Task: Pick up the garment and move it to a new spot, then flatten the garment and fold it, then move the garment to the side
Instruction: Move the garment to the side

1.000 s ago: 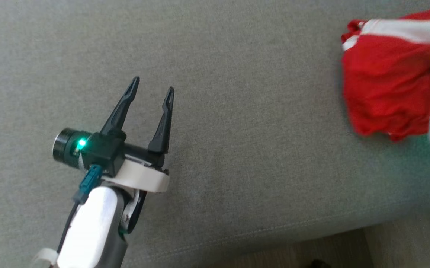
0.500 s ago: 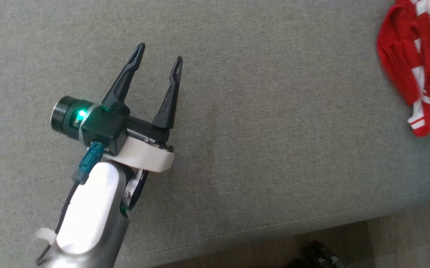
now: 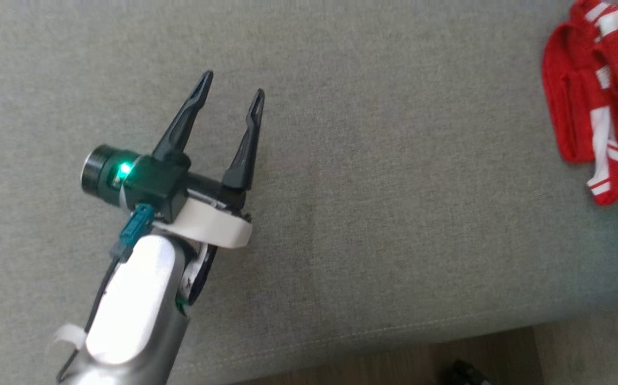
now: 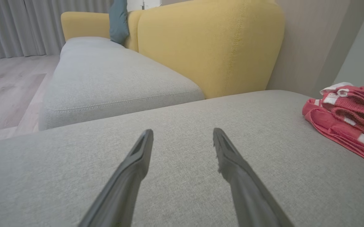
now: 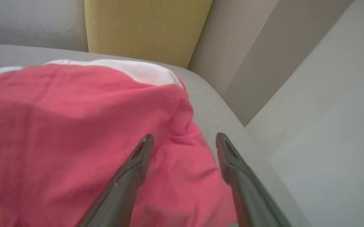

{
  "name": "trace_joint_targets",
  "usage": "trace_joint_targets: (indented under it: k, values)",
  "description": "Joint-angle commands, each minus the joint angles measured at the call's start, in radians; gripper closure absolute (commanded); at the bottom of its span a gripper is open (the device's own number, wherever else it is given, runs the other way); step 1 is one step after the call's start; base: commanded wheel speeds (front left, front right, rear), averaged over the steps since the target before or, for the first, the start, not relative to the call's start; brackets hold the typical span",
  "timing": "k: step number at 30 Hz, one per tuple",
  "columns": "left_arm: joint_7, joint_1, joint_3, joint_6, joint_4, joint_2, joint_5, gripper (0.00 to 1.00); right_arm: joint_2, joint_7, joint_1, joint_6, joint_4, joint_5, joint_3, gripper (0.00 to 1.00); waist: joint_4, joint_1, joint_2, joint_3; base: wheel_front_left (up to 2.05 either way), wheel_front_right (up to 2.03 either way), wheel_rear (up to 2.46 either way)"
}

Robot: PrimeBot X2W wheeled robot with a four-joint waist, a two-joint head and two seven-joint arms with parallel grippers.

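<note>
The garment [image 3: 603,107], a single red piece with white stripes, lies folded in layers at the far right end of the grey seat cushion [image 3: 373,214], near the pale wall [image 5: 311,126]. There are two grippers.

The left gripper [image 3: 232,84] hovers over the left part of the cushion, well apart from the garment. Its two dark fingers are spread with nothing between them, and a green light glows on its wrist camera [image 3: 107,175]. A strip of wood floor [image 3: 373,363] shows beyond the cushion's near edge.

From left to right, the left wrist view takes in grey curtains [image 4: 18,25], a second grey seat cushion [image 4: 112,82], one teal pillow [image 4: 119,19] leaning in the corner, and a yellow backrest [image 4: 213,47].

At the right end, the right gripper [image 5: 184,136] hangs over the red cloth with its jaws apart and no fold caught between them. Whether the fingertips touch the fabric cannot be told.
</note>
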Motion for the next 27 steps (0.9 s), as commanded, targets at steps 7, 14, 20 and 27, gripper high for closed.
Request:
trace_joint_targets:
  k: [7, 14, 20, 27]
  values:
    - [-0.006, 0.106, 0.074, 0.038, -0.027, 0.011, -0.029, 0.00, 0.149, -0.064, 0.247, 0.004, -0.270, 0.066, 0.057, 0.00, 0.017, 0.0000, 0.0000, -0.142, 0.00, 0.00, 0.00]
    - [-0.006, 0.190, 0.099, 0.069, -0.030, 0.006, -0.048, 0.00, 0.215, -0.029, 0.403, 0.004, -0.488, 0.135, 0.195, 0.00, 0.073, 0.0000, 0.0000, -0.232, 0.00, 0.00, 0.00]
    - [-0.006, 0.238, 0.118, 0.088, -0.026, 0.005, -0.060, 0.00, 0.225, 0.004, 0.468, 0.004, -0.579, 0.174, 0.291, 0.00, 0.141, 0.0000, 0.0000, -0.290, 0.00, 0.00, 0.00]
    - [-0.006, 0.291, 0.137, 0.104, -0.018, 0.014, -0.071, 0.00, 0.227, 0.026, 0.513, 0.004, -0.600, 0.211, 0.343, 0.00, 0.192, 0.0000, 0.0000, -0.349, 0.00, 0.00, 0.00]
